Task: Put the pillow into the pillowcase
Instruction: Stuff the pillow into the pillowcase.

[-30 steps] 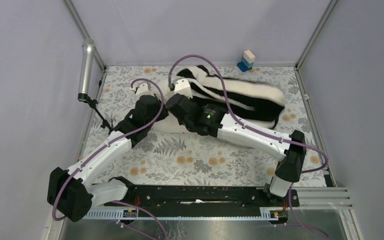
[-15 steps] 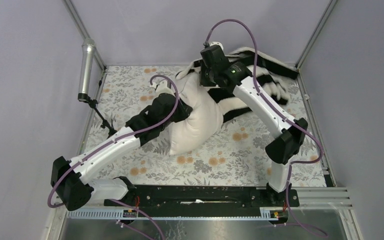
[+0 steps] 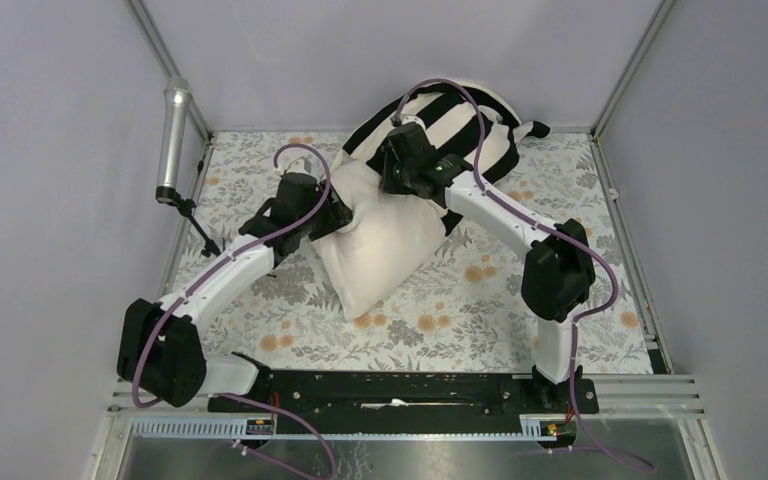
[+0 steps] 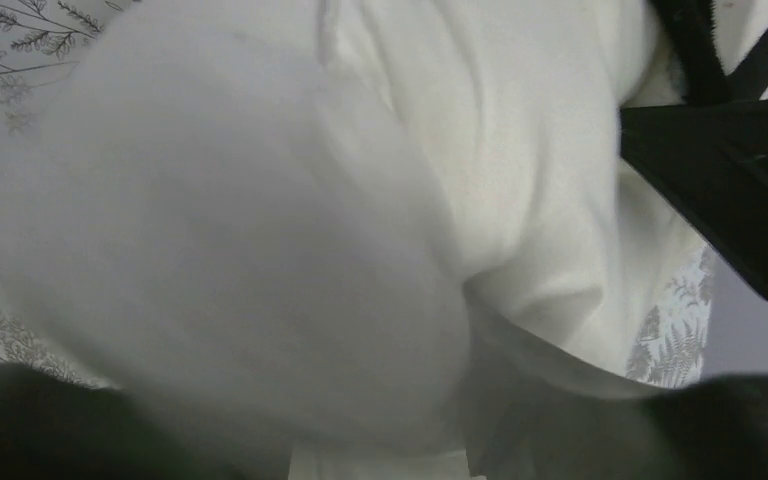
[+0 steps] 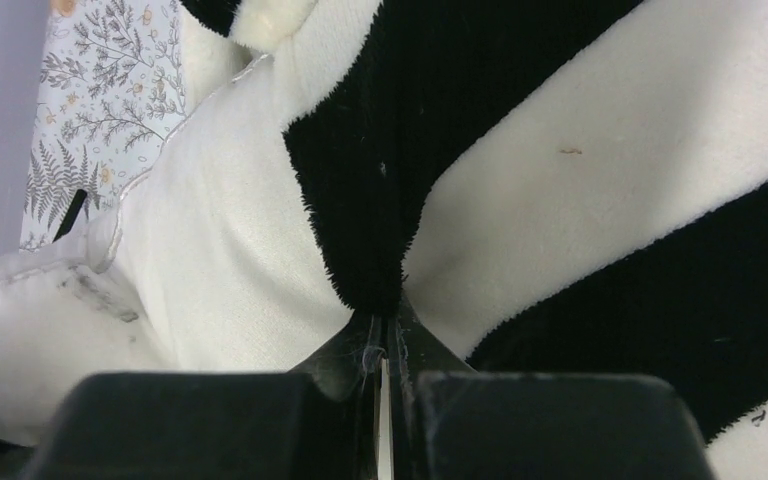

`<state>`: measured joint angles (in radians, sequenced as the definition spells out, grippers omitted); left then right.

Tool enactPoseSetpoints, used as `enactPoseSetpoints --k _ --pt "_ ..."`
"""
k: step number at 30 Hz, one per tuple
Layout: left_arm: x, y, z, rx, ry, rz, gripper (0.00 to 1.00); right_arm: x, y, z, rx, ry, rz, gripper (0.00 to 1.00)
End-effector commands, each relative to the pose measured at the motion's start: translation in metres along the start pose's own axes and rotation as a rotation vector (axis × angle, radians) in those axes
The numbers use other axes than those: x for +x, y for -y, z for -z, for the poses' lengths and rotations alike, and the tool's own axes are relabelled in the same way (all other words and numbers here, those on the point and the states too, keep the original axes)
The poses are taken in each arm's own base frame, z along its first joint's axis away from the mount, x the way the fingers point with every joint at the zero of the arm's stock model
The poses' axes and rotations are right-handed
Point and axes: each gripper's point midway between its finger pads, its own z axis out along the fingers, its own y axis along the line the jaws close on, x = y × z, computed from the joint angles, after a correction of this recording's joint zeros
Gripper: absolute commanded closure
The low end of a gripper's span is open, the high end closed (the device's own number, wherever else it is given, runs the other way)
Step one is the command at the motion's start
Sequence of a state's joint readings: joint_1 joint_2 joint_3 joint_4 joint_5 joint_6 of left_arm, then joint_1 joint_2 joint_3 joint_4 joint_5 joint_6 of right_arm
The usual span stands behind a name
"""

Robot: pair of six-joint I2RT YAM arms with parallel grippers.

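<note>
Left wrist view blurred — pillow (image 4: 260, 220) fills it, edges cut off, left gripper (image 3: 339, 213) jaws unreadable. Top view, upper centre: pillow's far end hidden under pillowcase (image 3: 460, 120) and right arm (image 3: 490, 205).

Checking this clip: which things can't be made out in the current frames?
The left pincer: top view, its own wrist and the pillow cover the fingertips; left wrist view is blurred, so open or gripping is unclear.
The pillowcase mouth: top view, the right arm lies over it; how far the pillow is in is unclear.
Right wrist view: striped fabric pinched in the right pincer fills much of the frame, hiding what is under it.
</note>
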<state>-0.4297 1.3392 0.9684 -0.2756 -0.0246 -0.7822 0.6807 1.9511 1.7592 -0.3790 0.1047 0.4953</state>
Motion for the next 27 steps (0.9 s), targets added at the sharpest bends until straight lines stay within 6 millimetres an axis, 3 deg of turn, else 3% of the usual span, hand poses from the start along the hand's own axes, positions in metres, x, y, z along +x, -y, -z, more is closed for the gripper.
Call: enactPoseSetpoints --k 1,3,7,12,17,20,22,23,26,27 --pt "-0.025 0.024 0.033 0.097 0.079 -0.145 0.23 0.005 -0.024 0.027 -0.087 -0.019 0.024 1.00" --pt "-0.024 0.030 0.056 0.138 0.088 -0.162 0.02 -0.001 -0.022 0.032 -0.074 -0.002 0.040 1.00" --pt "-0.012 0.018 0.085 0.114 0.093 -0.178 0.01 -0.019 -0.021 0.044 -0.053 0.046 0.065 0.95" --pt "0.042 -0.003 0.094 0.033 0.005 -0.180 0.01 -0.039 -0.018 0.056 -0.007 0.092 0.105 0.93" --pt "0.086 0.001 0.081 0.107 -0.045 -0.112 0.01 -0.042 -0.019 0.057 0.017 0.092 0.134 0.93" --pt "0.085 -0.004 0.060 0.084 0.014 -0.046 0.01 -0.039 -0.018 0.059 0.036 0.086 0.157 0.91" --pt "0.079 -0.020 0.045 0.037 0.088 0.014 0.02 -0.038 -0.009 0.062 0.071 0.084 0.172 0.81" --pt "0.078 -0.026 0.038 0.026 0.117 0.036 0.05 -0.037 -0.003 0.066 0.095 0.088 0.178 0.71" --pt "0.082 -0.037 0.025 0.021 0.120 0.080 0.23 -0.035 0.016 0.083 0.159 0.117 0.199 0.04" --pt "0.085 -0.038 0.023 0.024 0.110 0.081 0.31 -0.033 0.025 0.088 0.184 0.130 0.204 0.01"
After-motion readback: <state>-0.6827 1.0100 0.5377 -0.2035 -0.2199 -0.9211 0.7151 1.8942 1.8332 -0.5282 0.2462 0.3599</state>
